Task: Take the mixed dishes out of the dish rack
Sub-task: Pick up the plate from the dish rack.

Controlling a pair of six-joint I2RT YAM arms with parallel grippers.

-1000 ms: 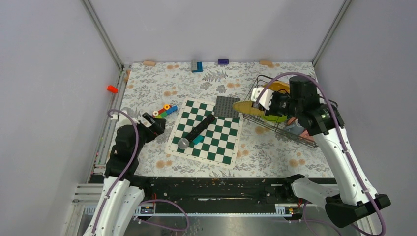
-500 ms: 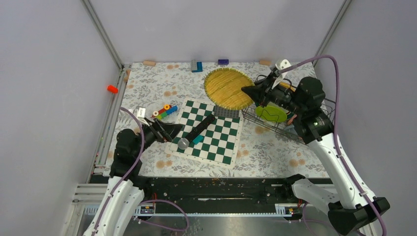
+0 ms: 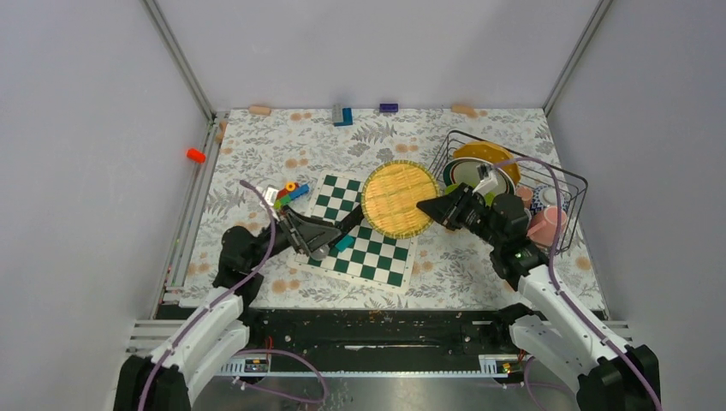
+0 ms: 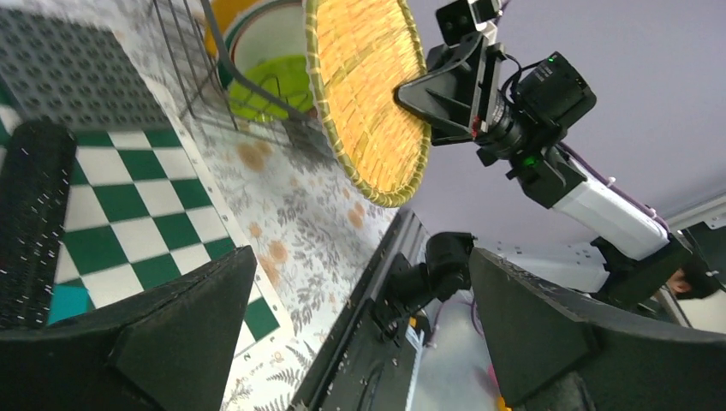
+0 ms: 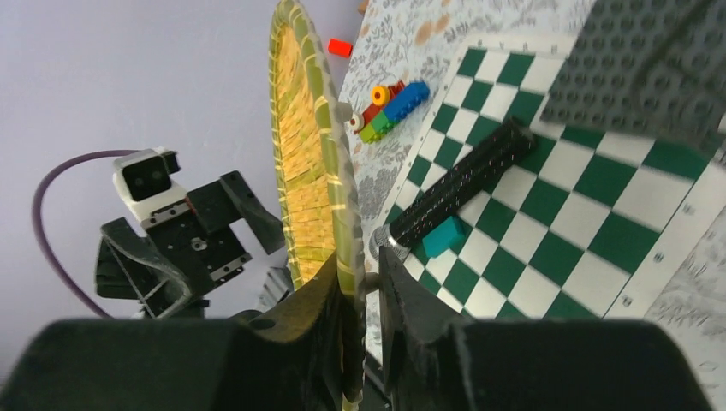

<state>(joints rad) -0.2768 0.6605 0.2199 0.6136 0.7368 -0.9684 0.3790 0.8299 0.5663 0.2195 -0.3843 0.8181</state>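
A table [image 3: 257,154] under a floral cloth fills the middle of the top view. Plain grey walls [image 3: 86,171] shut it in on three sides, with metal posts in the far corners. A green-and-white chessboard [image 3: 389,257] lies at the centre. Four small blocks [image 3: 342,115] sit along the upper edge of the cloth. A red one [image 3: 196,155] lies by the rail at the left, and a coloured cluster [image 3: 289,190] sits just off the board's upper left corner. A black stick [image 3: 351,221] lies slantwise on the board beside a teal block [image 3: 345,243]. The right wrist view shows a grey studded square [image 5: 651,68] at the board's far corner.

The rack [image 3: 572,205] stands at the right of the frame, with a bowl [image 3: 467,174] that is green inside and pink mugs [image 3: 545,224] in it. The plate [image 3: 398,199] is out of the rack, held up roughly flat above the board's upper right corner, and it hides that corner from above. The right claw [image 3: 425,206] pinches the plate's right rim, its fingers [image 5: 402,300] narrow on the woven edge. The left claw [image 3: 334,233] is spread wide and holds nothing. It hangs high over the left part of the board, where it covers the stick's lower end. The plate's rim faces it, well apart.
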